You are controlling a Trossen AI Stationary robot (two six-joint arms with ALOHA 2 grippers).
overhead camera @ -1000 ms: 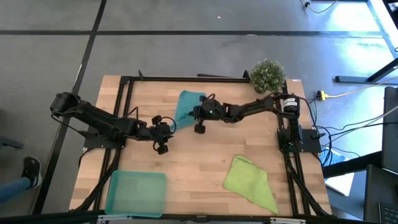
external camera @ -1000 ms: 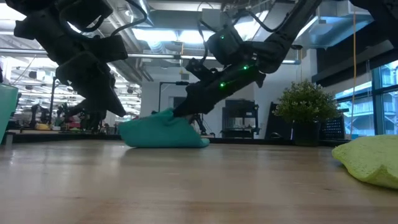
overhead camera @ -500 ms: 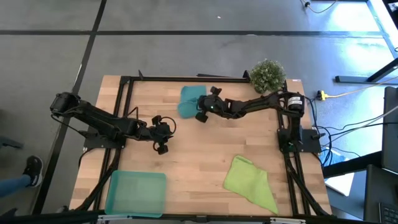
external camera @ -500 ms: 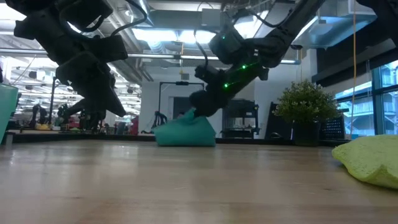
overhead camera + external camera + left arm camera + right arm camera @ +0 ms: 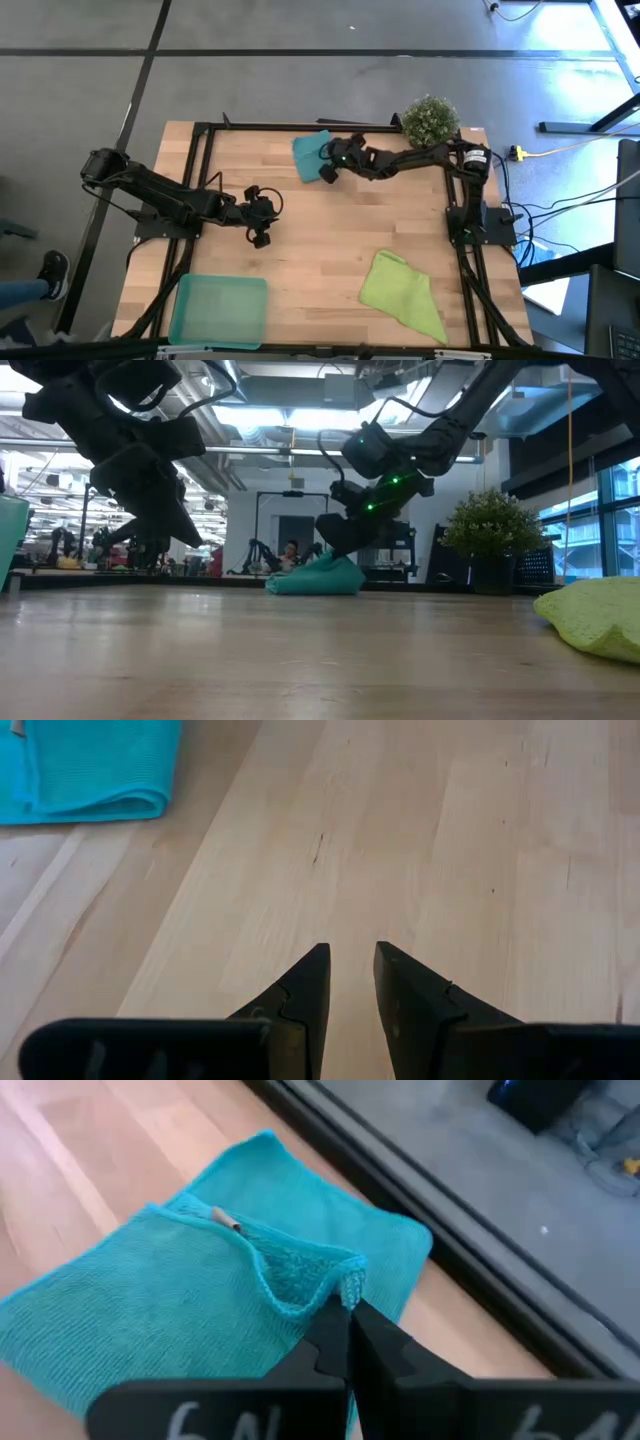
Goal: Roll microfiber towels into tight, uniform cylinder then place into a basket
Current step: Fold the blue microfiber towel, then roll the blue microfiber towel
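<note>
No readable writing is showing in any view.
Pale marks are showing on the right gripper (image 5: 345, 1342) body at the edge of the right wrist view, but they are cut off and cannot be read; nothing legible is appearing on the table (image 5: 330, 240) or its things.

The right tool (image 5: 345, 1325) covers part of the folded teal blue-green microfiber towel (image 5: 210, 1310), but the pinched edge can be seen in the right wrist view. In the low view, the crumpled lime yellow-green microfiber towel (image 5: 595, 618) runs off the right edge, and the shallow translucent teal-green plastic basket (image 5: 10, 535) shows only a sliver at the left.
</note>
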